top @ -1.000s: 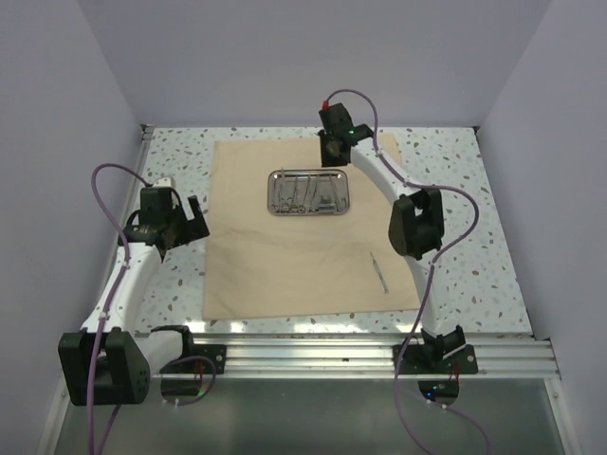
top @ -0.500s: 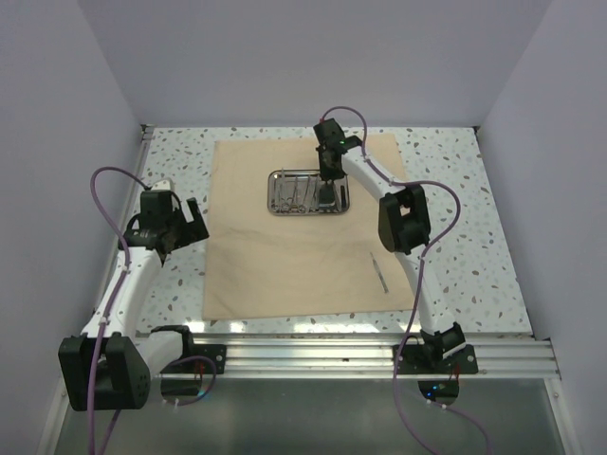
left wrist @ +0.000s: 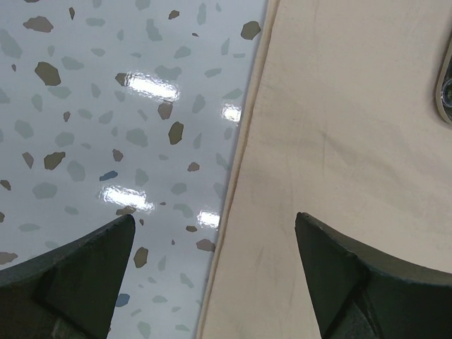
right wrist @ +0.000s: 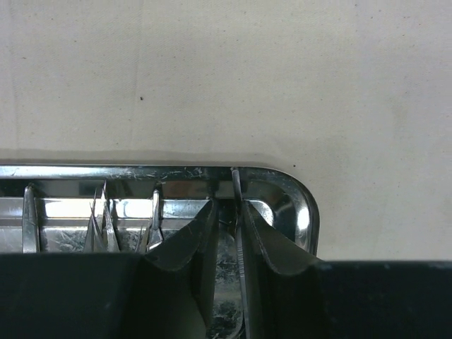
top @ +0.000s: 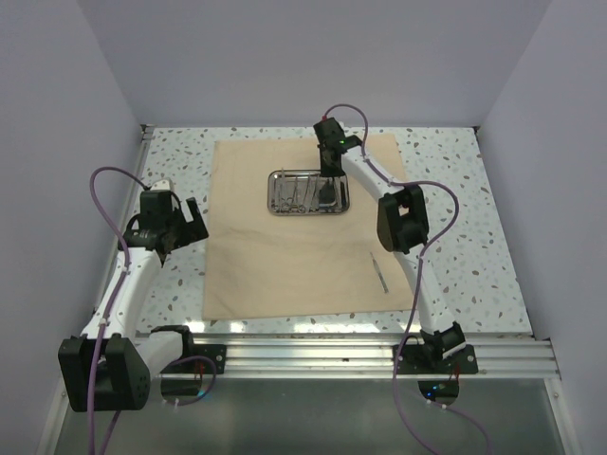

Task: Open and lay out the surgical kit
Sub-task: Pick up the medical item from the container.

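The tan cloth wrap [top: 285, 256] lies spread flat on the table. The steel tray [top: 275, 194] sits on its far half with several silver instruments [top: 299, 192] inside. One thin silver instrument [top: 380, 271] lies alone on the cloth at the near right. My right gripper [top: 332, 174] is down in the tray's right end. In the right wrist view its jaws [right wrist: 227, 212] stand narrowly open around a thin silver instrument [right wrist: 240, 247] that lies against the right finger. My left gripper [top: 194, 220] is open and empty over the cloth's left edge [left wrist: 236, 176].
Speckled tabletop [left wrist: 106, 106] shows left of the cloth. A corner of the tray [left wrist: 446, 92] shows at the right edge of the left wrist view. Grey walls close in the table on three sides. An aluminium rail [top: 313, 353] runs along the near edge.
My right gripper has moved almost straight down into the tray's right end. The left arm has barely moved.
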`<state>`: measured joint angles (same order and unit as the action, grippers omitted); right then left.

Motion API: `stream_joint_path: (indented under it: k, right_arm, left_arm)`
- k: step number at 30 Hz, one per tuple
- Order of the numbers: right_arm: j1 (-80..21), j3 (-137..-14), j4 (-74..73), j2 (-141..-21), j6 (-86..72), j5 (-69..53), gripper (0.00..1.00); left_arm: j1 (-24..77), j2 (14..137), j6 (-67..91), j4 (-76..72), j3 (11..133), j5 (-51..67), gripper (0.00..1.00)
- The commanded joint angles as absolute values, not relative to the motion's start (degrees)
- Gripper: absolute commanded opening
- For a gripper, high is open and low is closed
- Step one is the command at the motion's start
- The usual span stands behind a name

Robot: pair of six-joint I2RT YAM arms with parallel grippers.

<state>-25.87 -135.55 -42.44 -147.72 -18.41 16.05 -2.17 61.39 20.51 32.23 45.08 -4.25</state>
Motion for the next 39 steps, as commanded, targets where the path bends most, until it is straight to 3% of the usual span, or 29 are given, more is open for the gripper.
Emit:
stream_joint_path:
  k: [1,8,22,27,35,39]
  right_arm:
    - [-25.3,-137.0,-40.7,-148.3,-19.9,18.6,0.21]
    - [-25.2,-127.9,-30.8,-142.2,-20.6,19.8,0.18]
    - [-25.4,-143.1,-43.6,-153.7,-18.8,19.2,0.19]
    - [-25.7,-135.0,-43.8,-151.7,-19.8,19.3,0.18]
    - [-25.8,-128.1,-45.6,-149.3,-21.9,19.8,0.1]
    - [-25.8,-127.5,-46.7,-149.8,-22.1,19.8,0.01]
  left_arm:
    - [-2.1,61.4,20.9,29.8,44.5,-4.0,1.0]
    - [-1.9,62.2,20.9,29.9,44.5,-4.3,1.0]
    - [-2.0,62.3,21.3,30.1,44.5,-5.4,1.0]
    - [-1.9,62.2,21.4,30.3,44.6,-5.5,1.0]
    - [-1.2,61.6,21.3,29.9,44.3,-5.0,1.0]
    - [-0.4,61.3,21.1,29.7,44.2,-4.6,1.0]
